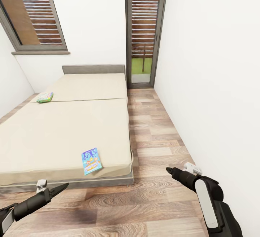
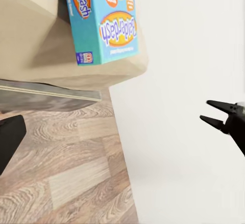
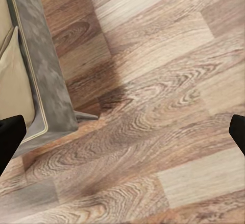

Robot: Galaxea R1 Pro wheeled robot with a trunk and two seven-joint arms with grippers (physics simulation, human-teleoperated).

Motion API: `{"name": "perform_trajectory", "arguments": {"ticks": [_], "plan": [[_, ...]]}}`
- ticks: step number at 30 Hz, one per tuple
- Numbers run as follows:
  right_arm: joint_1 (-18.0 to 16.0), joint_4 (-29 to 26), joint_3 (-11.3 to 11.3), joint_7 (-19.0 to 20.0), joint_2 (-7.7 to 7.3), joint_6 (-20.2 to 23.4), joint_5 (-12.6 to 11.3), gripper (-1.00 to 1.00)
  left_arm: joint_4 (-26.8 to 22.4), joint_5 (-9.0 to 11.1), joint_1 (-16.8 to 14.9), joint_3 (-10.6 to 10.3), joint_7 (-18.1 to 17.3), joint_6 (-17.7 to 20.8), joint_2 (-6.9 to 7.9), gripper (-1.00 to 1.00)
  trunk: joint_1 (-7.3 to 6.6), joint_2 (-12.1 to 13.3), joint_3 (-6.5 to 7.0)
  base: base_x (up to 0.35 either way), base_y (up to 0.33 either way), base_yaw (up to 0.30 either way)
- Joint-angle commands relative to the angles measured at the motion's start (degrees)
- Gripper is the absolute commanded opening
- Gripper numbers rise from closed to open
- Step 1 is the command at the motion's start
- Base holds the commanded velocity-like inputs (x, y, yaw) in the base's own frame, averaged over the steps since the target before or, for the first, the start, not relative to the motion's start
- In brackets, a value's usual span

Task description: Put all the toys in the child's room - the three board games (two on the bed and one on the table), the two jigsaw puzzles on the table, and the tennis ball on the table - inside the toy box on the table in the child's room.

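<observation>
Board games (image 1: 91,161) apart on bed (image 1: 65,128)

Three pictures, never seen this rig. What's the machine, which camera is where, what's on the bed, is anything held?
It is a simulated wheeled robot with two arms, each ending in a two-fingered pincer. The large picture is from its head, looking down over both arms: left pincer, right pincer. The other two come from cameras near each wrist.

Ahead is the bed. Two board games lie on it: a blue one near the foot corner, seen close up in the left wrist view, and a green-edged one farther back by the left edge.

The right wrist camera looks at the wood floor and the bed's corner. Nothing is held; the right pincer shows open in the left wrist view.
</observation>
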Motion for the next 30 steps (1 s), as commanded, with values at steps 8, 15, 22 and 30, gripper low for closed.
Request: {"name": "perform_trajectory", "arguments": {"ticks": [8, 15, 22, 30], "plan": [[-0.04, -0.06, -0.08, -0.51, 0.08, 0.21, -0.62, 1.0, 0.02, 0.15, -0.02, -0.15, -0.85, 0.51, 0.2, 1.0, -0.01, -0.02, -0.05, 0.0, 0.0, 0.0], [-0.04, -0.06, 0.06, -0.51, 0.11, 0.18, -0.6, 1.0, 0.02, 0.14, -0.02, -0.15, -1.24, 0.51, 0.28, 1.0, 1.53, -2.83, -1.3, 0.0, 0.0, 0.0], [-0.04, -0.06, 0.1, -0.51, 0.11, 0.18, -0.6, 1.0, 0.02, 0.1, -0.02, -0.15, -2.94, 0.51, 0.3, 1.0, 3.07, -5.64, -2.56, 0.0, 0.0, 0.0], [-0.04, -0.06, 0.1, -0.51, 0.11, 0.22, -0.6, 1.0, 0.02, 0.1, -0.02, -0.15, -3.14, 0.36, 0.23, 1.0, 4.82, -8.84, -4.0, 0.0, 0.0, 0.0]]}}
